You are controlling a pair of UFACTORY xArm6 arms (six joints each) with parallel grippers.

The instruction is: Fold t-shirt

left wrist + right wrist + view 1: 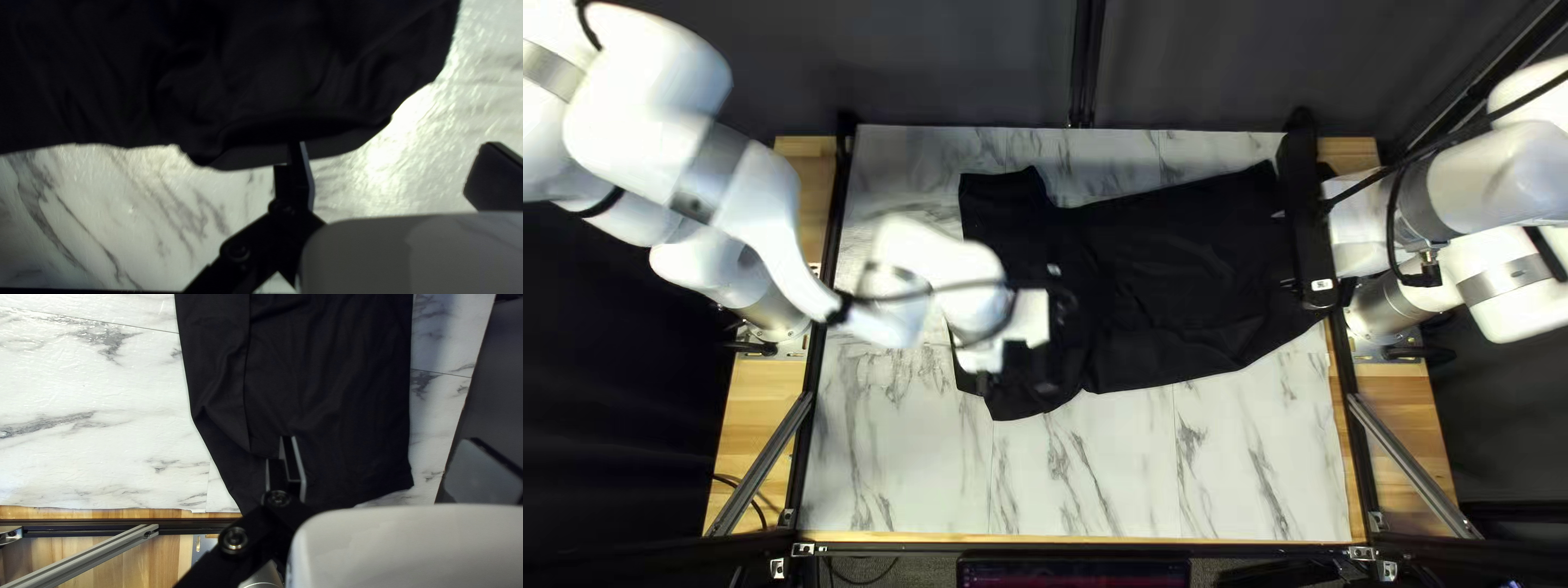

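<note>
A black T-shirt (1187, 272) lies lengthwise across a marble-patterned table (1122, 479), its shoulder end toward the left of the top left view and its hem (381, 490) beside my right arm, as I work the pair from a distance. My left gripper (395, 147) stands wide open with nothing in its grasp, one finger over the rim of what looks like a sleeve opening (294, 128), the other above bare tabletop; whether it touches the cloth, I cannot tell. My right gripper (381, 441) is also wide open and empty over the hem end, where a long layer edge (246, 375) runs up the shirt. I judge this to be the setup for a fold, likely of the near side inward, with neither end yet taken. The next move calls for me to bring each gripper down over a cloth edge, close both, then lift together; too shallow a bite could let the sleeve slip, and uneven lifting could skew the fold.
</note>
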